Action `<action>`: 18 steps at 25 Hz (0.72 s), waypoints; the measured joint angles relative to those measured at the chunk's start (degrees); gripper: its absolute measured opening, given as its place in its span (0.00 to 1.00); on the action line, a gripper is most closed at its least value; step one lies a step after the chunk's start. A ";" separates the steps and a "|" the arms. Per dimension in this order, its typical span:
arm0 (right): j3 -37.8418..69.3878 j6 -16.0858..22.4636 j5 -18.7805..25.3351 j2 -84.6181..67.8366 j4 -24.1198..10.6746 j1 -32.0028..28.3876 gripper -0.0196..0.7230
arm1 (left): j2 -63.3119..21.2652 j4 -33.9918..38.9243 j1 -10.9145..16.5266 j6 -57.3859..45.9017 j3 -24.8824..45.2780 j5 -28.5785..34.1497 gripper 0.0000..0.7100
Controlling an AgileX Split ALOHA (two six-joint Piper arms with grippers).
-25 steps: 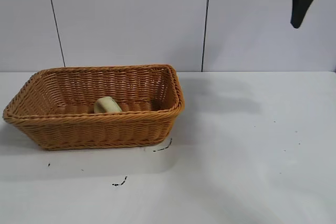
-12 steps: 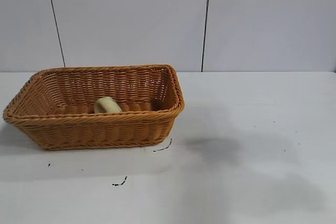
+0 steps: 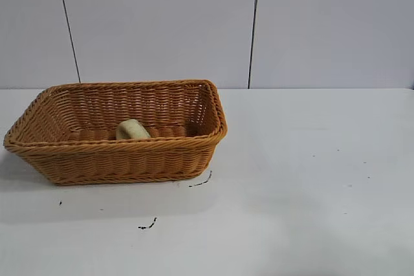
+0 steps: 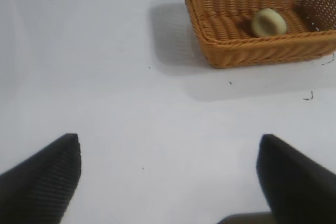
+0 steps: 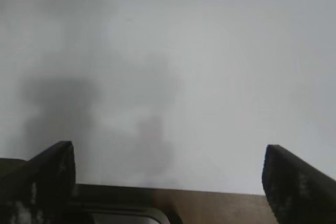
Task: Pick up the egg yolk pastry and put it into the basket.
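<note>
The egg yolk pastry [image 3: 132,130] is a small pale cream bun lying inside the orange-brown wicker basket [image 3: 116,158] at the table's left. Both also show in the left wrist view, the pastry [image 4: 268,22] on the floor of the basket [image 4: 247,53]. Neither arm shows in the exterior view. My left gripper [image 4: 169,153] is open and empty over bare white table, well away from the basket. My right gripper [image 5: 169,161] is open and empty over bare white table near its edge.
The white table [image 3: 304,179] carries a few small dark marks [image 3: 147,225] in front of the basket. A white panelled wall stands behind. In the right wrist view the table's edge [image 5: 210,192] runs between the fingers.
The right gripper, seen at the upper right a second ago, has left the exterior view. Its shadow on the table has moved toward the front, still faintly seen. Basket and pastry have not moved.
</note>
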 joint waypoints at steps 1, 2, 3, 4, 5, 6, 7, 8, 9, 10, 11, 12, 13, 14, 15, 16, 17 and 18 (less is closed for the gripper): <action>0.00 0.00 0.00 -2.55 0.04 0.00 0.96 | 0.00 0.00 0.00 0.00 0.00 0.00 0.98; 0.00 0.00 0.00 -4.91 0.04 0.00 0.96 | 0.00 0.00 0.00 0.00 0.00 0.00 0.98; 0.08 0.00 0.00 -7.13 0.04 0.00 0.96 | 0.00 0.00 0.00 0.00 0.00 0.00 0.98; 0.19 0.00 0.00 -8.90 0.04 0.00 0.96 | 0.00 0.00 0.00 0.00 0.00 0.00 0.98; 0.23 0.00 0.00 -10.94 0.06 0.00 0.96 | 0.00 0.00 0.00 0.00 0.00 0.00 0.98; 0.26 0.01 0.00 -12.96 0.18 0.00 0.96 | 0.00 0.00 0.00 0.00 0.00 0.00 0.98; 0.26 0.01 0.00 -14.99 0.26 0.00 0.96 | 0.00 0.00 0.00 0.00 0.00 0.00 0.98; 0.26 0.01 0.00 -16.71 0.39 0.00 0.96 | 0.00 0.00 0.00 0.00 0.00 0.00 0.98; 0.26 0.01 0.00 -18.64 0.43 0.00 0.96 | 0.00 0.00 0.00 0.00 0.00 0.00 0.98; 0.26 0.06 0.08 -19.90 0.43 0.00 0.96 | 0.00 0.00 0.00 0.00 0.00 0.00 0.98; 0.26 0.06 0.08 -20.39 0.43 0.00 0.96 | 0.00 0.00 0.00 0.00 0.00 0.00 0.98; 0.26 0.06 0.08 -20.56 0.43 0.00 0.96 | 0.00 0.00 0.00 0.00 0.00 0.00 0.98; 0.26 0.06 0.08 -20.62 0.43 0.00 0.96 | 0.00 0.00 0.00 0.00 0.00 0.00 0.98; 0.26 0.06 0.08 -20.74 0.43 0.00 0.96 | 0.00 0.00 0.00 0.00 0.00 0.00 0.98; 0.26 0.06 0.08 -20.74 0.43 0.00 0.96 | 0.00 0.00 0.00 0.00 0.00 0.00 0.98; 0.26 0.12 0.08 -20.74 0.43 0.00 0.96 | 0.00 0.00 0.00 0.00 0.00 0.00 0.98; 0.26 0.12 0.08 -20.74 0.43 0.00 0.96 | 0.00 0.00 0.00 0.00 0.00 0.00 0.98; 0.26 0.16 0.08 -20.74 0.43 0.00 0.96 | 0.00 0.00 0.00 0.00 0.00 0.00 0.98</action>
